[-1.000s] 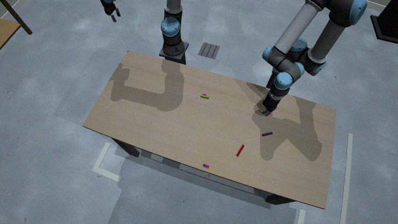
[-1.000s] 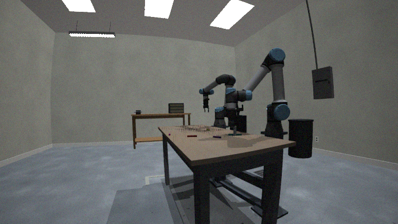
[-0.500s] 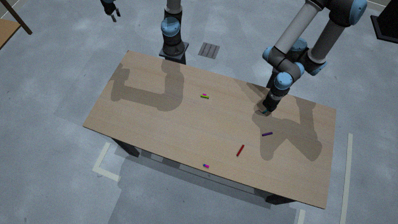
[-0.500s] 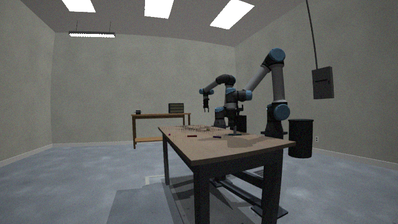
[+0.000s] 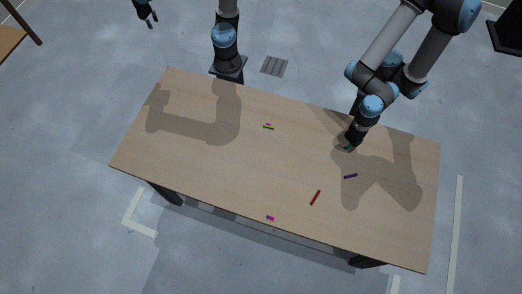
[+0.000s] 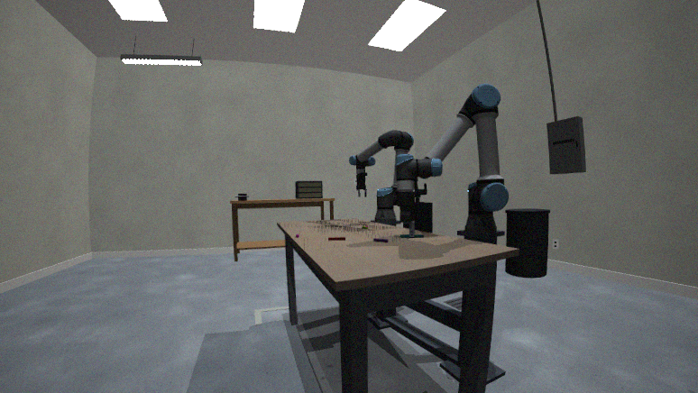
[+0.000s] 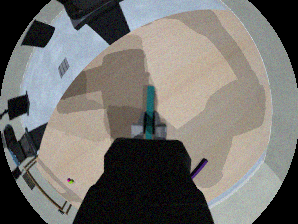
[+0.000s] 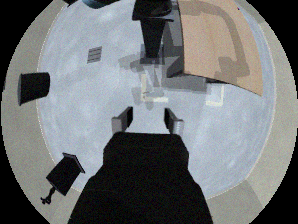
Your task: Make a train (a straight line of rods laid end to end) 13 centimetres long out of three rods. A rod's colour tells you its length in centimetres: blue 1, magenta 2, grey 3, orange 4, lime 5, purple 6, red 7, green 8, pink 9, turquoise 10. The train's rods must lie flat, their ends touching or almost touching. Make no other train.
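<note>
Pale wood worktop (image 5: 226,171) (image 6: 390,263) on dark legs, mottled blue-grey floor, plain walls. Left end effector (image 5: 347,145) (image 6: 411,233) (image 7: 149,131) pinches turquoise rod (image 5: 348,145) (image 6: 418,236) (image 7: 150,102) low over worktop; right end effector (image 5: 152,21) (image 6: 362,193) (image 8: 148,119) spread, beyond the edge. Red rod (image 5: 315,197) (image 6: 336,238) near purple rod (image 5: 350,176) (image 6: 381,240) (image 7: 199,168).

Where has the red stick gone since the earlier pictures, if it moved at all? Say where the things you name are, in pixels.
No, it has not visibly moved in any direction: the red stick (image 5: 315,197) (image 6: 336,238) lies at the same spot and angle against the table's (image 5: 218,171) (image 6: 361,268) (image 7: 200,50) (image 8: 200,40) edges.
</note>
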